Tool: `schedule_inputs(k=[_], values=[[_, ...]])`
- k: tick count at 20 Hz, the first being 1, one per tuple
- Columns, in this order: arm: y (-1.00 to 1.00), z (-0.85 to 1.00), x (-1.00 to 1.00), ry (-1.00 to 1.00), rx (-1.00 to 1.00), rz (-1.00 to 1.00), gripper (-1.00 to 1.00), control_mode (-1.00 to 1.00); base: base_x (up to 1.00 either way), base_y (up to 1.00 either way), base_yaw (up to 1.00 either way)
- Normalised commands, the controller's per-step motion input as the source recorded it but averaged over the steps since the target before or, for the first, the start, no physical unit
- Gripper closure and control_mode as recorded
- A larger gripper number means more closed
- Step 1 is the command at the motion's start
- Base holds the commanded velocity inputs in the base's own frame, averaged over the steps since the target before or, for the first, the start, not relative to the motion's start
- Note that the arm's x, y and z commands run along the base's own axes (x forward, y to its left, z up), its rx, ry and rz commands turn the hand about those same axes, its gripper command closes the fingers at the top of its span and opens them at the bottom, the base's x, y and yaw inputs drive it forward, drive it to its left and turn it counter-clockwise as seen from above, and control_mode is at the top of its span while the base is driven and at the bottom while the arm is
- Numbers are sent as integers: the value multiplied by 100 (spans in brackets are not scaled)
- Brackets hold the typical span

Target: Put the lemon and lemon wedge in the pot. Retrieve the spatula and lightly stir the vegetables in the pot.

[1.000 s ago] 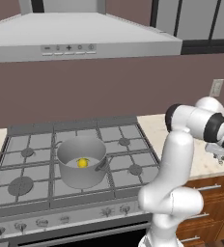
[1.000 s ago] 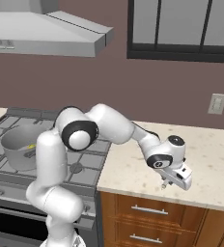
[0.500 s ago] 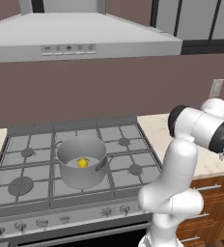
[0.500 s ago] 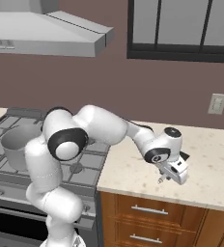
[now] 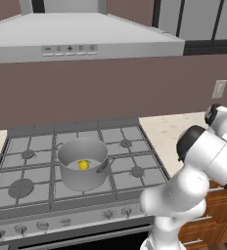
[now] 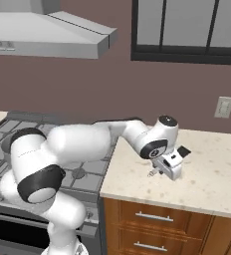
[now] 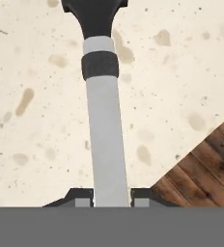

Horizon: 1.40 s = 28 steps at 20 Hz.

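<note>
Left base view, stove: a gas cooktop [image 5: 71, 166] sits under a grey range hood [image 5: 81, 34], against a brown wall.
Left base view, pot: the grey metal pot [image 5: 82, 166] stands on the cooktop grates near the middle, slightly toward the front.
Left base view, lemon: the small yellow lemon [image 5: 84, 165] lies inside the pot on its pale bottom.
Left base view, arm: the white arm [image 5: 203, 166] rises at the lower right and bends away to the right, over the pale speckled counter [image 5: 162, 132].
Right base view, arm: the arm reaches from the lower left across to the counter right of the stove.
Right base view, gripper: the gripper [image 6: 155, 173] hangs low above the counter top, near its front edge, above wooden drawers [image 6: 152, 224].
Hand view, spatula: a spatula [image 7: 104, 120] with a pale grey handle, a dark band and a black head runs up from between the finger tips, over the speckled counter.
Hand view, grip: the two dark finger tips [image 7: 84, 197] are closed against both sides of the spatula handle, holding it.
Hand view, floor: wooden boards show at the lower right, past the counter edge.
</note>
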Motion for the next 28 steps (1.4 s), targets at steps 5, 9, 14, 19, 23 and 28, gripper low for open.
schedule_inputs(k=[5,9,14,19,23,28], values=[[65,53,-14,0,26,-35,100,-100,0,0,0],[56,47,-19,0,31,-46,100,-100,0,0,0],[46,40,-30,-1,33,-56,100,-100,0,0,0],[25,11,-30,-5,10,-25,100,-100,0,0,0],[16,18,-34,-11,18,0,100,-100,0,0,0],[25,50,-17,0,50,0,100,-100,0,0,0]])
